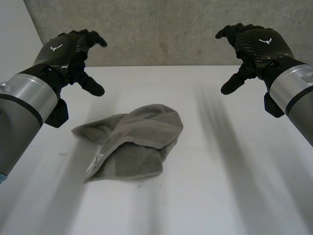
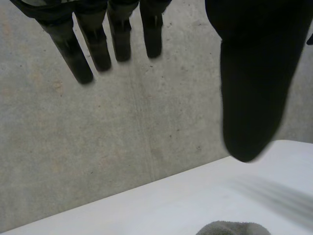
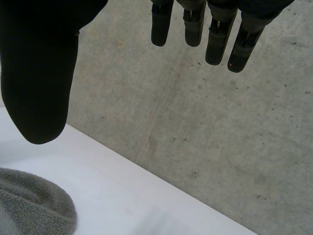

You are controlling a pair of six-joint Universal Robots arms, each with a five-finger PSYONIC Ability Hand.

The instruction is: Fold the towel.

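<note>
The grey towel (image 1: 131, 142) lies in a loose, rumpled heap on the white tabletop (image 1: 234, 186), a little to the robot's left of the midline, with one flap thrown over the rest so that no edge lies square. Its long axis runs on a slant, from a near corner on the left side up towards a rounded hump on the far right. A small white label (image 1: 96, 161) shows at the near-left edge. Both arms are raised over the far part of the tabletop, in front of the grey concrete wall (image 1: 161, 29). The towel lies between them and nearer the robot's body, so each would have to come down and inward to reach it. The left robot hand (image 1: 68, 51) hangs beyond the towel's left end, its fingers (image 2: 78, 54) straight and spread apart from the thumb (image 2: 252, 98), and it holds nothing. The right robot hand (image 1: 254, 46) is likewise spread and empty, well apart from the cloth, with bare tabletop below it. By the look of it the left one is slightly the nearer, since the heap sits towards that side. The fold seems not yet begun. The cloth probably wants spreading flat first, with a corner taken at each end of that slanted axis.
</note>
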